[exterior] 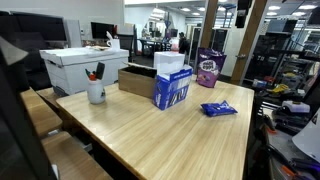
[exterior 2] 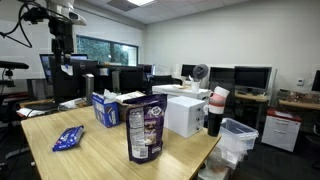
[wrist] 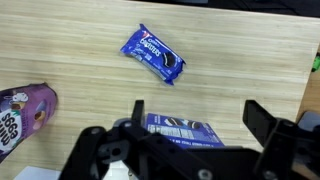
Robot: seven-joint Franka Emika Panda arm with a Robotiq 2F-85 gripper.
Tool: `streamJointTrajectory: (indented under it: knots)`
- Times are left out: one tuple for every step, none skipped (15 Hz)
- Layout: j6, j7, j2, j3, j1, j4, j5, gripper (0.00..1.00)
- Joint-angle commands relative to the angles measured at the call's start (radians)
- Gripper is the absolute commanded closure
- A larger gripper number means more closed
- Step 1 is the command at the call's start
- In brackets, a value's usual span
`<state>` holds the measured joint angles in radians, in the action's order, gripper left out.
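My gripper [wrist: 200,120] is open and empty, held high above a light wooden table [wrist: 240,60]. In an exterior view it hangs from the arm at the far left [exterior 2: 64,60]. Directly below it in the wrist view is a blue cookie box [wrist: 185,130], partly hidden by the gripper body. The box stands upright in both exterior views [exterior: 172,85] [exterior 2: 105,108]. A small blue cookie packet [wrist: 153,55] lies flat on the table beyond the box, also seen in both exterior views [exterior: 218,108] [exterior 2: 68,139].
A purple snack bag [exterior: 208,68] [exterior 2: 146,128] [wrist: 20,118] stands near the table edge. A white mug with pens [exterior: 96,90], a large white box [exterior: 85,65] [exterior 2: 185,112] and a cardboard box [exterior: 138,80] are on the table. Office desks and monitors surround it.
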<state>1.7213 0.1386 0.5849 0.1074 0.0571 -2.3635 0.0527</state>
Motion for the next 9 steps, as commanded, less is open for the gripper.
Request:
streamJointTrajectory:
  knots:
    - [0.074, 0.043, -0.063, 0.019, -0.010, 0.004, -0.008, 0.00]
    - [0.097, 0.059, -0.077, 0.025, -0.013, 0.004, -0.014, 0.00]
    - [0.128, 0.085, -0.091, 0.033, -0.017, 0.002, -0.021, 0.00]
    - [0.150, 0.105, -0.106, 0.038, -0.018, 0.003, -0.024, 0.00]
    - [0.171, 0.125, -0.120, 0.042, -0.019, 0.004, -0.027, 0.00]
    - [0.229, 0.188, -0.151, 0.063, -0.023, 0.001, -0.043, 0.00]
    - [0.243, 0.210, -0.159, 0.067, -0.023, 0.001, -0.052, 0.00]
    - [0.277, 0.270, -0.181, 0.087, -0.023, -0.001, -0.076, 0.00]
    - [0.283, 0.303, -0.189, 0.097, -0.024, 0.001, -0.086, 0.00]
